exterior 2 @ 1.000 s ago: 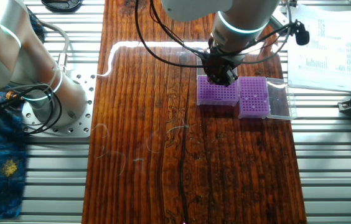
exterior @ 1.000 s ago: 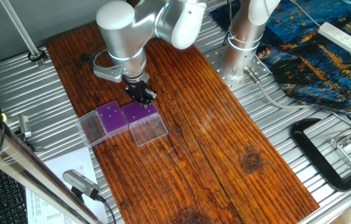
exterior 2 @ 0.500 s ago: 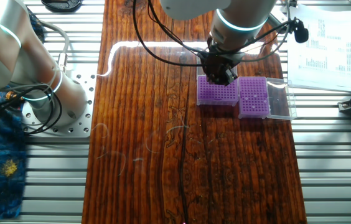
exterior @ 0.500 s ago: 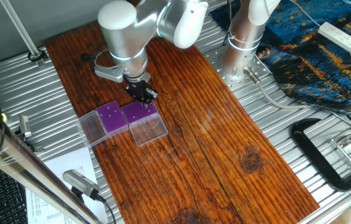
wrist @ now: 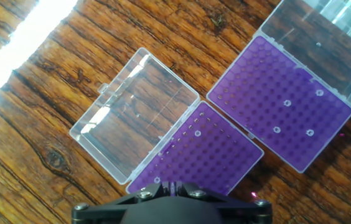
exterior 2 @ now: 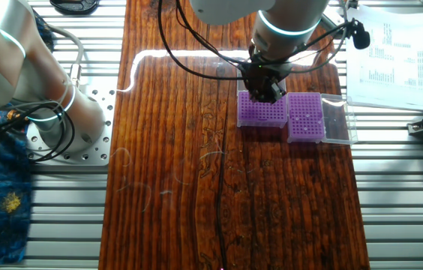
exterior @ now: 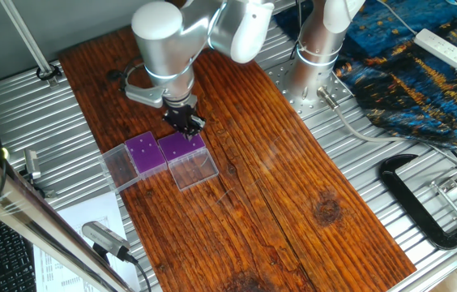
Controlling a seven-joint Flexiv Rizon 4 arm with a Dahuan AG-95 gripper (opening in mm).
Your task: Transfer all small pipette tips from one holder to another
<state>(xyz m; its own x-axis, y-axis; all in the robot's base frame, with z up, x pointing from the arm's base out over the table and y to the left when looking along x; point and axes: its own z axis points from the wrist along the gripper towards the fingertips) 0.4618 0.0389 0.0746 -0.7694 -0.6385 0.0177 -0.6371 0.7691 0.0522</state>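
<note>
1. Two purple-topped holders sit side by side, touching, on a dark wooden table (exterior: 277,186), near the table's edge beside a printed paper sheet (exterior 2: 391,52).
2. The first holder (wrist: 200,155) lies directly under the gripper (exterior: 186,122); its clear lid (wrist: 135,112) is folded flat open on the wood.
3. The second holder (wrist: 281,102) also has its clear lid (wrist: 325,37) open, lying on the opposite outer side.
4. In the hand view, small pipette tips (wrist: 287,103) show as pale dots: about four on the second holder's top, one more on its lid side, and two on the first holder, one near its lid edge and one close to the gripper.
5. The gripper hovers just above the first holder's corner. Its fingers are dark and mostly hidden at the bottom edge of the hand view, so I cannot tell how far apart the jaws stand or whether they grip a tip.
6. A black clamp (exterior: 423,203) lies well apart, on the metal surface by the table's far corner.
</note>
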